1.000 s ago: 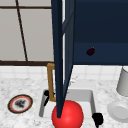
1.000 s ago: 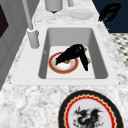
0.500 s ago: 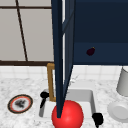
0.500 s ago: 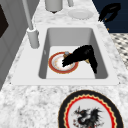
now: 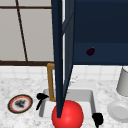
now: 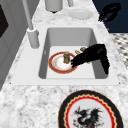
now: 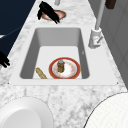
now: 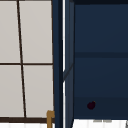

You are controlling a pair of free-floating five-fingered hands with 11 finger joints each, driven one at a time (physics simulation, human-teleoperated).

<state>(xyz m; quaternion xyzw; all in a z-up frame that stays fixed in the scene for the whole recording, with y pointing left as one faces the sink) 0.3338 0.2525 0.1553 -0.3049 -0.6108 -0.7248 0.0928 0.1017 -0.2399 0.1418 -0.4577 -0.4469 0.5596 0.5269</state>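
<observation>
The fingers of my left hand are loosely straight and a little spread, pinching nothing. Over the last second the hand has only crept slightly and still hangs above the left end of the sink, so I judge nothing is grasped yet. In the sink lies a red-rimmed plate with a small jar upright on it. A patterned plate sits on the bench just beside. My right hand idles near the sink's right front.

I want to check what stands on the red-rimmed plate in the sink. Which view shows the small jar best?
The right side view: the small jar stands upright on the red-rimmed plate, with nothing in front. In the left side view the left hand reaches beside it, fingers at the plate. In the front view a red ball covers that spot.
</observation>
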